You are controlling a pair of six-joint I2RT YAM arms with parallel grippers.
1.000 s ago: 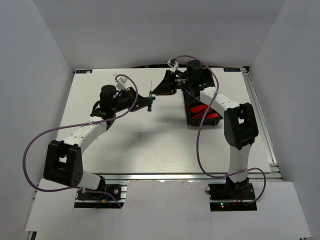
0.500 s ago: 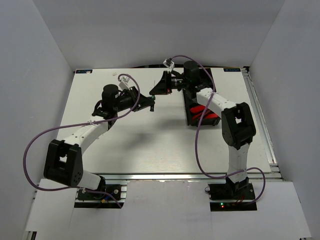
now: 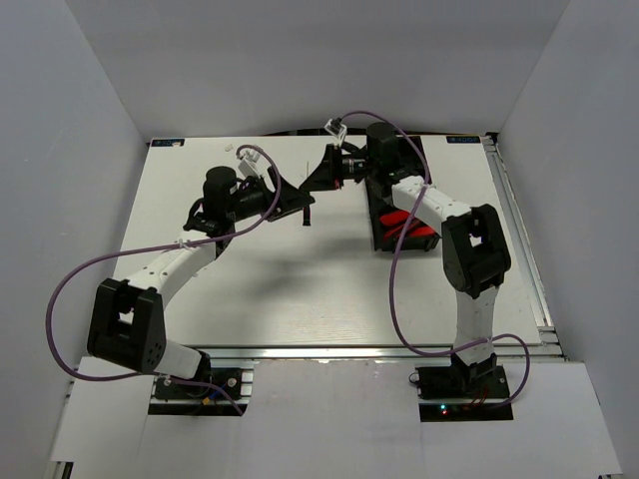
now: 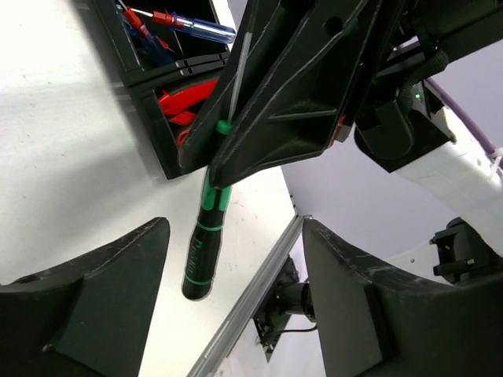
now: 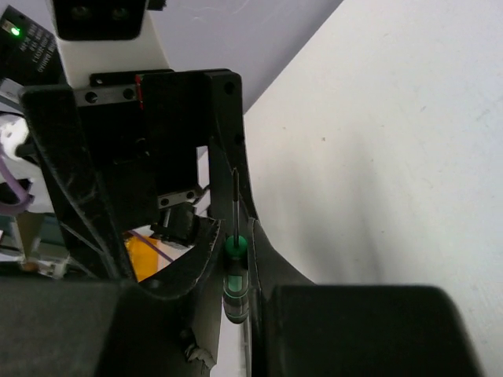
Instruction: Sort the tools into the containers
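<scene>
The black-and-green precision screwdriver (image 4: 206, 236) hangs in mid-air near the tray (image 4: 157, 129), pinched by its green collar in my right end effector (image 5: 234, 255), my left end effector (image 4: 236, 228) gaping wide either side of the handle, and I reckon that slim pinch could let it swivel or drop onto the tabletop (image 4: 78, 157).

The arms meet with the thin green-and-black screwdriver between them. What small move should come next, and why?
Probably the left gripper should back straight away. Its jaws stand wide open either side of the precision screwdriver, while the right gripper appears to pinch it near the green collar. The right arm could then carry it to the tray.
</scene>
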